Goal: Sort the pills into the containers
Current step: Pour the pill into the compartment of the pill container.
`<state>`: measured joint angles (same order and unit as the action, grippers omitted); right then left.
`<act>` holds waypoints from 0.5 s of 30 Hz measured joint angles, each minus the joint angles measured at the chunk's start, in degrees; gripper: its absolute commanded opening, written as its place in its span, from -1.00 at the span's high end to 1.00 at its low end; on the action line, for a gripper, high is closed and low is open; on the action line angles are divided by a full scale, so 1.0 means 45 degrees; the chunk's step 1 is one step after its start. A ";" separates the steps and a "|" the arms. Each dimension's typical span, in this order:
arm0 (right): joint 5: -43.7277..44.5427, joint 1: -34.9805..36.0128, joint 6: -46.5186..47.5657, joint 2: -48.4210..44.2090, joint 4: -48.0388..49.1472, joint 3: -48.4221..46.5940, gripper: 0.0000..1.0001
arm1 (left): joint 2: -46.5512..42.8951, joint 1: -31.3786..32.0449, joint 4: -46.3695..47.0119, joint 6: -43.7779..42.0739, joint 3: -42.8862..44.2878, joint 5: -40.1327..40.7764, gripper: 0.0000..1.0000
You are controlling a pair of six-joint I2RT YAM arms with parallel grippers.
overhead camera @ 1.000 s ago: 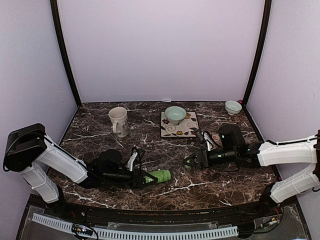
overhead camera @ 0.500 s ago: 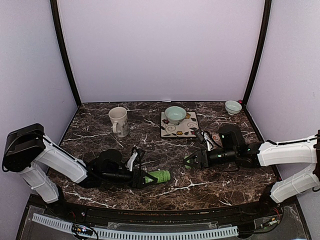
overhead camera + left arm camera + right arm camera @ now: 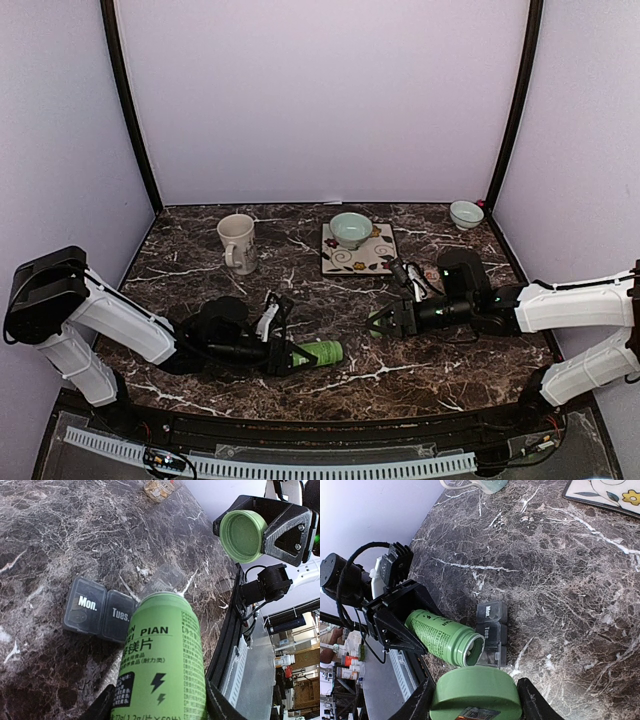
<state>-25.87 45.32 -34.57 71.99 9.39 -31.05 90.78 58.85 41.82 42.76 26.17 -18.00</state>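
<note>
Tipping pills out looks like the step in hand: the left gripper (image 3: 276, 356) pinches the green bottle (image 3: 162, 650), held on its side, mouth pointing right at the grey pill box (image 3: 490, 629) by the near edge of the table (image 3: 450, 372). Raise the base gently with the mouth over the open third compartment (image 3: 493, 655), so few fall at once. A few pale pills show inside the bottle's mouth. The right gripper (image 3: 384, 322) clamps the green cap (image 3: 243, 534). The box's lids (image 3: 88, 603) read "Mon." and "Tues."; the bottle reads "PIAN".
</note>
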 measured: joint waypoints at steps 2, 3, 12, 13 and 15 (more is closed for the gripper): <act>0.0000 0.0000 -0.0005 0.0000 0.0000 0.0000 0.25 | -0.0005 0.0000 -0.0053 -0.0024 0.0000 0.0034 1.00; 0.0000 0.0000 0.0000 0.0000 0.0000 0.0000 0.24 | -0.0019 0.0015 -0.0087 -0.0024 0.0000 0.0073 1.00; 0.0000 0.0000 0.0000 0.0000 0.0000 -0.0005 0.25 | -0.0214 0.0068 -0.0335 -0.0049 0.0000 0.0301 1.00; 0.0000 0.0000 0.0000 0.0000 0.0000 -0.0005 0.25 | -0.0214 0.0068 -0.0384 -0.0058 0.0000 0.0316 1.00; 0.0000 0.0000 0.0000 0.0000 -0.0005 -0.0005 0.25 | -0.0248 0.0068 -0.0461 -0.0083 0.0000 0.0355 1.00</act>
<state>-25.87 45.32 -34.57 71.99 9.37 -31.07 89.67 59.16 39.75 42.39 26.17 -16.40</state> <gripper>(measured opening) 0.484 0.531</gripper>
